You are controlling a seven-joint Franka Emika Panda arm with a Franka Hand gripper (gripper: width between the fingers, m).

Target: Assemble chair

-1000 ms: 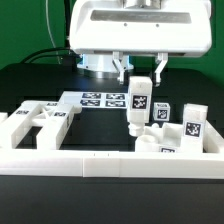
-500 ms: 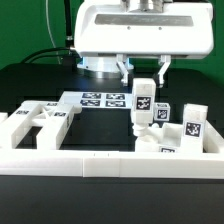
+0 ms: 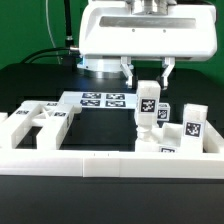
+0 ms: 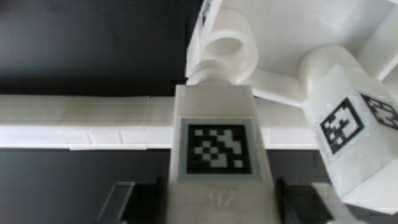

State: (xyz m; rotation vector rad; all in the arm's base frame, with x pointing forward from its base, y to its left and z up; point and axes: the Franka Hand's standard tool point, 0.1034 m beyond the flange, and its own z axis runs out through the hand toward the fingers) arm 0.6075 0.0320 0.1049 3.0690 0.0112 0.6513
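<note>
My gripper [image 3: 147, 78] is shut on a white square chair post [image 3: 147, 106] that bears a black-and-white tag. It holds the post upright, with the lower end just above the white chair parts at the exterior view's right [image 3: 188, 125]. In the wrist view the post [image 4: 222, 130] fills the space between my dark fingers [image 4: 135, 200], with its round peg end [image 4: 221, 52] pointing away. A tagged block [image 4: 356, 110] lies beside it. More slotted chair panels [image 3: 35, 125] lie at the exterior view's left.
The marker board [image 3: 100, 100] lies flat behind the parts. A long low white border rail [image 3: 100, 160] runs along the front. The black table [image 3: 100, 125] shows between the two groups of parts.
My gripper has moved toward the exterior view's right with the post in it. The post now hangs closer to the tagged parts there.
</note>
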